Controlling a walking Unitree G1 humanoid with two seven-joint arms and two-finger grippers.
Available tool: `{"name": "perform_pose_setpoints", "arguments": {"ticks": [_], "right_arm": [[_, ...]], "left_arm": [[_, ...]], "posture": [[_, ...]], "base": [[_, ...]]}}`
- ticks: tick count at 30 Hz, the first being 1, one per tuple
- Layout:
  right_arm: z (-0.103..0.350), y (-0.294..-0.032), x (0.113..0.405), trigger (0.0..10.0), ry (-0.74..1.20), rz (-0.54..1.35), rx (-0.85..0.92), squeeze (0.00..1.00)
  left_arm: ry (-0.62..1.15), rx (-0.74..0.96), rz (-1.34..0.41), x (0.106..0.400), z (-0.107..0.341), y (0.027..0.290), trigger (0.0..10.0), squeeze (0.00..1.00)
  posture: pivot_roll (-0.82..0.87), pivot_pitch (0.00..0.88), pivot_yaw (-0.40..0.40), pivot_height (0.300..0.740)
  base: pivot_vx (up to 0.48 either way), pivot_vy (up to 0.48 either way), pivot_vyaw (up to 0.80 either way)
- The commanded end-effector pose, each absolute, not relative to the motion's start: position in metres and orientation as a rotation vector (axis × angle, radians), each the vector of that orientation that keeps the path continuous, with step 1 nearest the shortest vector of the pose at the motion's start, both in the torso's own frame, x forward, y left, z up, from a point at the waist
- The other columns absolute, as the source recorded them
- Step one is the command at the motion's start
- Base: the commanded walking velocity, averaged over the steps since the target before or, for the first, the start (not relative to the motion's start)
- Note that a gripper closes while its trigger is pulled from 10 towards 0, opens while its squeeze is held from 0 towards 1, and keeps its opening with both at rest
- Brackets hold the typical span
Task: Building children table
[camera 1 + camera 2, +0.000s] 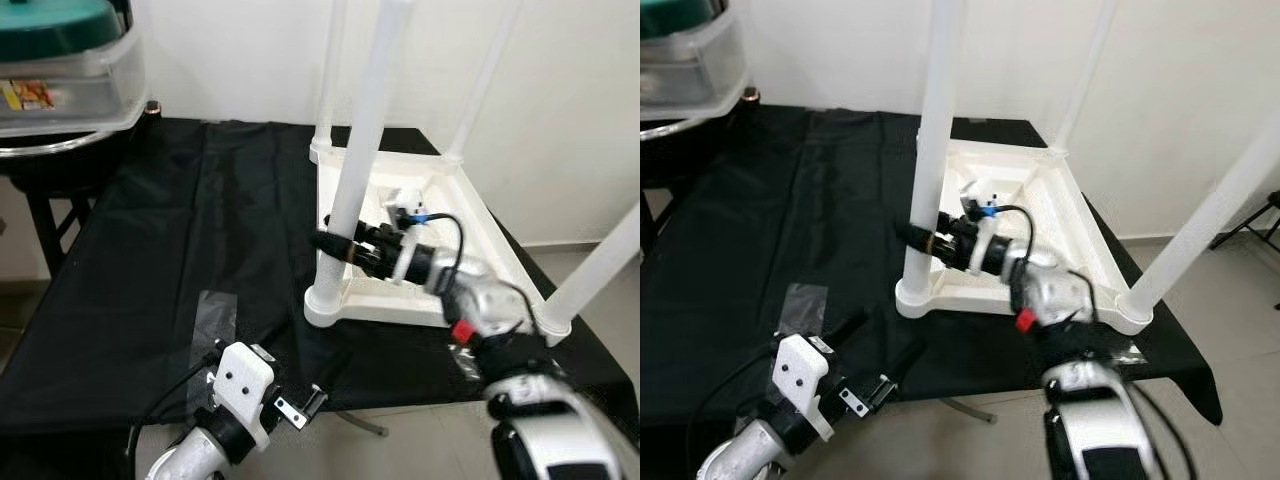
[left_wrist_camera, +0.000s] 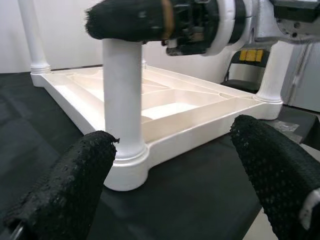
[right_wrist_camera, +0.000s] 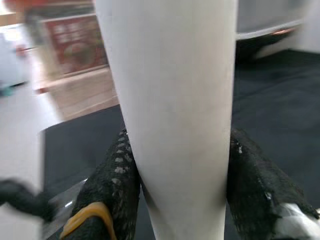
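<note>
Closest to my head camera are my two silver arms, low at the near edge of the black-draped tabletop (image 1: 150, 260). My left pincer (image 1: 268, 398) hangs just off that edge with its black fingers (image 2: 65, 190) spread wide apart, holding nothing and pointed at the work. My right pincer (image 1: 328, 246) is clamped around the near white plastic leg (image 1: 360, 150), low on the shaft just above the corner socket — the wrist view shows a black finger pressed to each side of it. The white plastic children's table top (image 1: 470, 215) lies upside down on the cloth, ribbed underside up, with a leg rising from each corner I can see. I judge the step in hand to be seating this near leg, with the build well along. Next, I think, comes a firm push or twist straight down the shaft, keeping it upright, while my left pincer could steady the frame so it doesn't slide on the cloth. Off to my left sits a clear plastic lidded container (image 1: 70, 80) bearing a small coloured label — too small to read; the only other writing I find is pale characters on a red box in the background.
</note>
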State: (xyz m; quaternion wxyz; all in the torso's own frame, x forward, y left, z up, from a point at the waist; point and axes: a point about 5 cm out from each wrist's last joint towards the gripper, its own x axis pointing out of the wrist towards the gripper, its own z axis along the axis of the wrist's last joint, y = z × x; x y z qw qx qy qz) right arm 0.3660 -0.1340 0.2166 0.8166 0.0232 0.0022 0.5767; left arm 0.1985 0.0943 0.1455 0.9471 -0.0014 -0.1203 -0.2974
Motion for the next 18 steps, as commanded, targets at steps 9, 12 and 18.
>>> {"name": "perform_pose_setpoints", "arguments": {"ticks": [9,12,18], "right_arm": [[0.223,-0.136,0.376,10.0,0.079,1.313,0.076,0.00],[0.225,-0.129,0.385,10.0,0.053,1.225,0.055,0.00],[0.215,-0.112,0.393,0.0,0.047,1.061,0.052,0.00]], "left_arm": [[-0.225,-0.004,-0.609,0.196,0.142,0.094,10.0,0.00],[-0.226,-0.004,-0.607,0.196,0.143,0.094,10.0,0.00],[-0.225,-0.006,-0.606,0.196,0.142,0.093,10.0,0.00]], "posture": [[0.13,0.045,-0.120,0.740],[0.12,0.049,-0.120,0.740],[0.12,0.052,-0.123,0.740]], "base": [[0.000,0.000,0.00],[0.000,0.000,0.00],[0.000,0.000,0.00]]}}
